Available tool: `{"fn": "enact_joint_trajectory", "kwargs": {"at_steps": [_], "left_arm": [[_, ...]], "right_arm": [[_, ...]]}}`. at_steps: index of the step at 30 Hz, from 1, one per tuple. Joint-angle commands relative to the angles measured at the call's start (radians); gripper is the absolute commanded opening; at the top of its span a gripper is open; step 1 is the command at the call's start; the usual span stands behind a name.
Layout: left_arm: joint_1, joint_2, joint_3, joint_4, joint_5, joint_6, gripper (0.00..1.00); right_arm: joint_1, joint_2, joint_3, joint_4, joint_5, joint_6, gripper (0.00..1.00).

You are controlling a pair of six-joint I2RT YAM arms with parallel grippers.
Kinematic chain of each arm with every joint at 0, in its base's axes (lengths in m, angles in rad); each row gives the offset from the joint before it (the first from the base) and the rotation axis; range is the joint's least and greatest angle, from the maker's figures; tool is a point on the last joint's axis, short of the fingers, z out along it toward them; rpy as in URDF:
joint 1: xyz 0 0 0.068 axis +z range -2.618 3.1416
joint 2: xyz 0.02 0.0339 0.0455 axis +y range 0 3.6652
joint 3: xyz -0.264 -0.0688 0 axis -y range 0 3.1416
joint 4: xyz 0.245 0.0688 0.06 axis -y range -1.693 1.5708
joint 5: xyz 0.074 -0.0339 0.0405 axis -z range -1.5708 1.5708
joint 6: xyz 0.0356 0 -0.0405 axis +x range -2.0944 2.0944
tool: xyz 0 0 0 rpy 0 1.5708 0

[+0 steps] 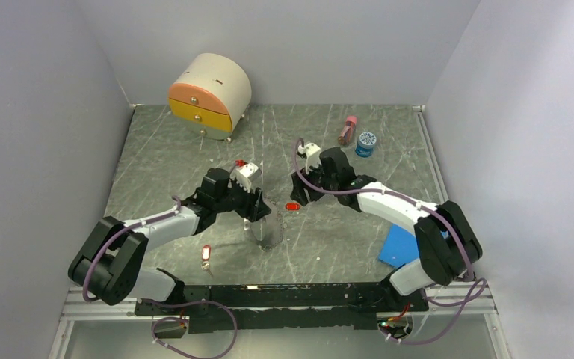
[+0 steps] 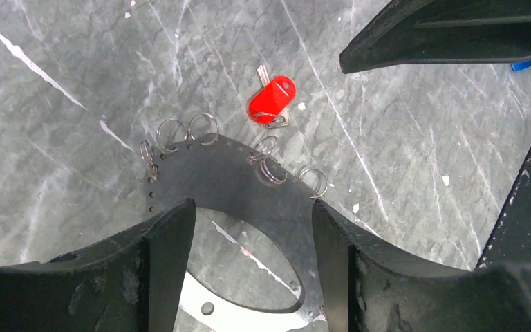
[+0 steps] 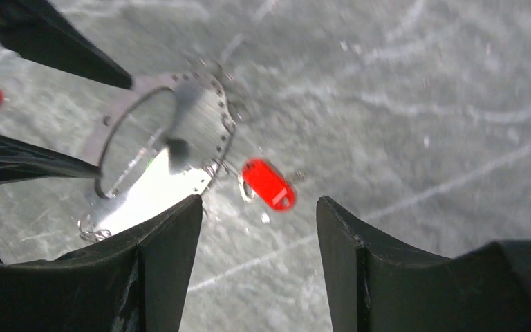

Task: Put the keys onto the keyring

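The keyring is a flat dark ring plate with small holes and several little wire rings along its edge. My left gripper is part open above it. It lies flat on the table and also shows in the right wrist view. One key with a red tag lies on the table just beyond the ring. My right gripper is open and empty above the table, the red key just ahead of its fingers. A second key with a white label lies near the left arm.
A dome-shaped box with orange and yellow drawers stands at the back left. A pink bottle and a blue-lidded jar stand at the back right. A blue sheet lies by the right arm's base. A small red piece sits on the left wrist.
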Motion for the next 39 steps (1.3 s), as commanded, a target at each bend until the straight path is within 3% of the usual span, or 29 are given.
{"fn": "enact_joint_trajectory", "kwargs": {"at_steps": [1, 4, 8, 18, 26, 35, 39], "left_arm": [[0.003, 0.011, 0.034, 0.042, 0.053, 0.093, 0.67], [0.006, 0.021, 0.028, 0.078, 0.110, 0.115, 0.62], [0.006, 0.039, 0.033, 0.074, 0.181, 0.200, 0.62], [-0.003, 0.148, 0.094, 0.058, 0.212, 0.463, 0.51], [-0.044, 0.268, 0.242, -0.112, 0.196, 0.676, 0.45], [-0.110, 0.351, 0.317, -0.182, 0.153, 0.742, 0.44], [-0.131, 0.381, 0.349, -0.231, 0.126, 0.764, 0.38]], "right_arm": [[-0.004, -0.030, -0.095, 0.354, -0.176, -0.132, 0.65], [-0.004, -0.012, -0.131, 0.434, -0.298, -0.195, 0.65], [-0.004, 0.049, -0.108, 0.410, -0.435, -0.283, 0.63], [-0.060, -0.076, -0.207, 0.455, -0.405, -0.264, 0.63], [-0.102, -0.185, -0.307, 0.517, -0.347, -0.177, 0.61], [-0.131, -0.212, -0.338, 0.511, -0.304, -0.145, 0.60], [-0.141, -0.215, -0.335, 0.505, -0.310, -0.143, 0.60]]}}
